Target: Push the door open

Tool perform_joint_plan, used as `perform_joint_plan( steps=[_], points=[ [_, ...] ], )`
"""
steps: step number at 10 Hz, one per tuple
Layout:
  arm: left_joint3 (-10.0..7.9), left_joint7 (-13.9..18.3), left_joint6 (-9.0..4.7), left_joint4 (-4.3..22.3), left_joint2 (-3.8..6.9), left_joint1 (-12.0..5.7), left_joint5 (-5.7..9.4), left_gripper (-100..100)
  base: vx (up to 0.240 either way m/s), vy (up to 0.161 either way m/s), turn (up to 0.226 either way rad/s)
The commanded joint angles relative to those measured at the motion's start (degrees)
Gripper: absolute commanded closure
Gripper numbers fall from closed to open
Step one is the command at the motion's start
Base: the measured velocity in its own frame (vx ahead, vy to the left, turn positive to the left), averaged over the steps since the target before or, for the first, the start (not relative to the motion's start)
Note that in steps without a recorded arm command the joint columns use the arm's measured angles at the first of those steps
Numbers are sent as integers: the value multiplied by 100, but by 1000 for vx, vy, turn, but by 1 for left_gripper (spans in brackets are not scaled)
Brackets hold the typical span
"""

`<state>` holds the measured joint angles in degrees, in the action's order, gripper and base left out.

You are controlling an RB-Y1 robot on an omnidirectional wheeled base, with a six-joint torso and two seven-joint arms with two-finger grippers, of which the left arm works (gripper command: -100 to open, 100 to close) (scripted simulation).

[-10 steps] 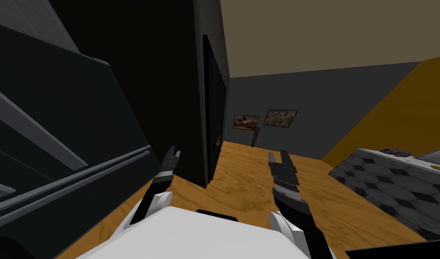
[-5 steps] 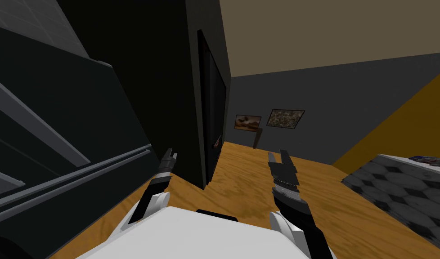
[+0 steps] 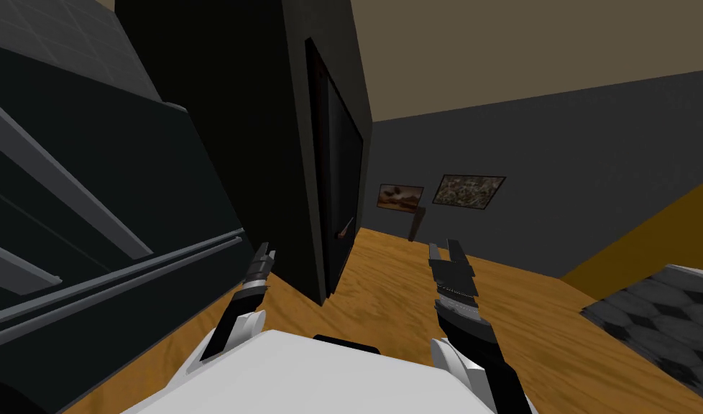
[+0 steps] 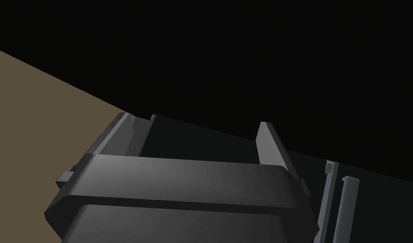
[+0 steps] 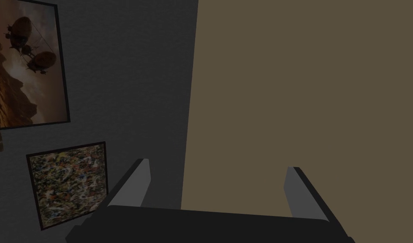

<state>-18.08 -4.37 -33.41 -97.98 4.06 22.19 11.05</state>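
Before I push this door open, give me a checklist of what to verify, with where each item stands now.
1. Target door located: ok, ahead to the left, seen at a steep angle.
2. Its door handle in sight: ok.
3. Contact between left gripper and door: not ok, it hovers short, beside the dark wall.
4. Fingers of left gripper open: ok.
5. Idle right gripper open, holding nothing: ok.
6. Whether the door is ajar: cannot tell.

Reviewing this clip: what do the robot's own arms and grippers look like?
The left forearm and right forearm are dark, almost black, above white rounded shells. The left gripper and right gripper each have a dark boxy body and two thin grey blade-like fingers with slanted tips. No cables or markings are visible.
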Motion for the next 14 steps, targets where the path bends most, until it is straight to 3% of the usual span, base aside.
perform_joint_plan(
  steps=[1,14],
  points=[
    [-191,-36,-26,243,41,-40,82,-100,78,-149,135],
    [-1187,-356,-249,1899,153,-578,471,-100,66,-133,85]
  ],
)
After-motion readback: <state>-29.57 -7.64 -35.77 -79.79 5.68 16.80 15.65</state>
